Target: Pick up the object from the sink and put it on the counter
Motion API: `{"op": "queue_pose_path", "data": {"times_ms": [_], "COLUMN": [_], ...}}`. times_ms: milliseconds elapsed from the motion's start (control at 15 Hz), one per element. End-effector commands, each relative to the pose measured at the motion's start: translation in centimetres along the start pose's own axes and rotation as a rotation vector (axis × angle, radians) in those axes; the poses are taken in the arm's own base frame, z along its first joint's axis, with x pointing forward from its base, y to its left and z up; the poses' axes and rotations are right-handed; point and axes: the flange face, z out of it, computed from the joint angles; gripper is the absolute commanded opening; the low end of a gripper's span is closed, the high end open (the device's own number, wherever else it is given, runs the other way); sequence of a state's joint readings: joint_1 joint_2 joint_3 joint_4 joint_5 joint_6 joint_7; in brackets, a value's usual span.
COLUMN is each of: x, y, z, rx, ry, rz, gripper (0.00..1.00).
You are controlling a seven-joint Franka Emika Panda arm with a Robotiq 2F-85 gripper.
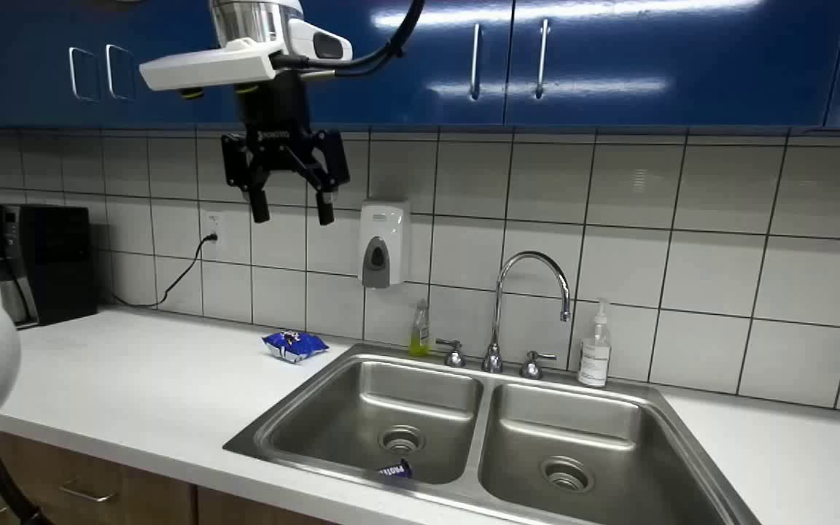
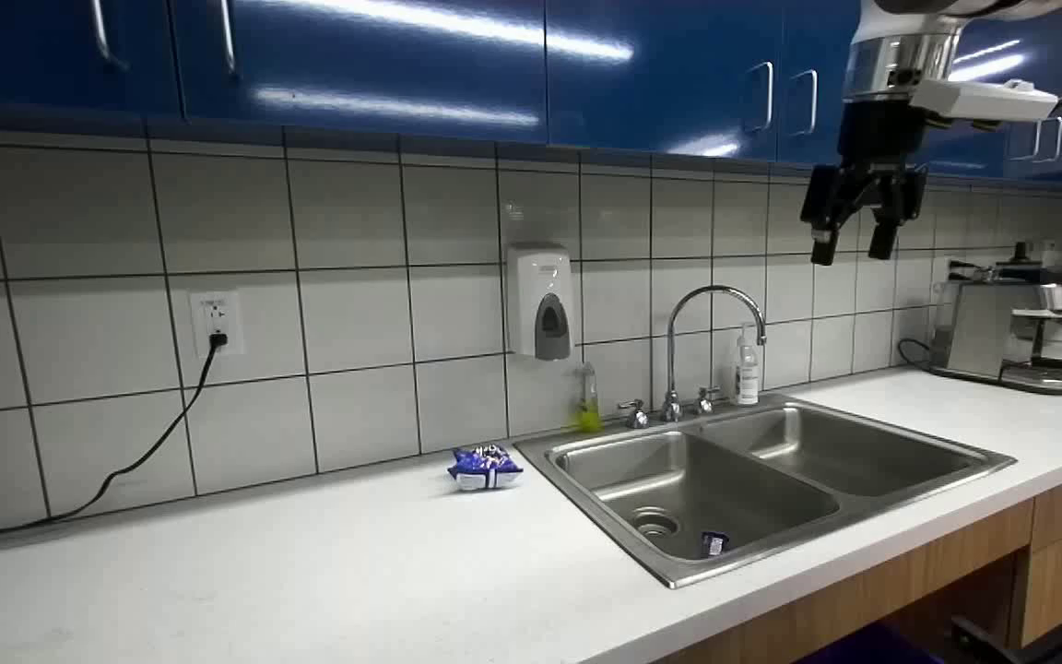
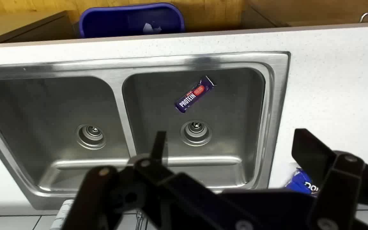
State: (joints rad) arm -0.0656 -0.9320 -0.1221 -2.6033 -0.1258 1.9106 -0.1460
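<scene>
- The purple protein bar [image 3: 194, 95] lies slanted in the sink [image 3: 275, 95], in the 3 o'clock bowl [image 3: 238, 108], at 12 o'clock from the round drain [image 3: 196, 132] in the wrist view
- The gripper [image 2: 852, 247] hangs up high, at 1 o'clock from the sink in an exterior view, with its jaws spread wide
- A blue bag [image 1: 294, 345] sits on the white desk [image 1: 135, 372], at 10 o'clock from the sink in an exterior view
- The shiny tap [image 1: 492, 359] stands there at 12 o'clock

Purple protein bar [image 3: 193, 95], black tool [image 1: 292, 209], silver sink [image 3: 279, 73], white counter [image 2: 264, 572], blue cabinets [image 1: 646, 51], pale dark-lined tiles [image 1: 722, 271]
</scene>
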Motion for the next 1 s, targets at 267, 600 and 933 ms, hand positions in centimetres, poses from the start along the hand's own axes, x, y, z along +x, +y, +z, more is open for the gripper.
{"op": "queue_pose_path", "data": {"times_ms": [267, 600, 933], "x": [0.9, 3.2, 6.0], "y": [-0.4, -2.2, -4.0], "z": [2.2, 8.7, 15.1], "rx": [0.0, -0.001, -0.019], "ry": [-0.016, -0.035, -0.045], "rz": [0.002, -0.015, -0.012], "gripper": [1.0, 1.0, 1.0]}}
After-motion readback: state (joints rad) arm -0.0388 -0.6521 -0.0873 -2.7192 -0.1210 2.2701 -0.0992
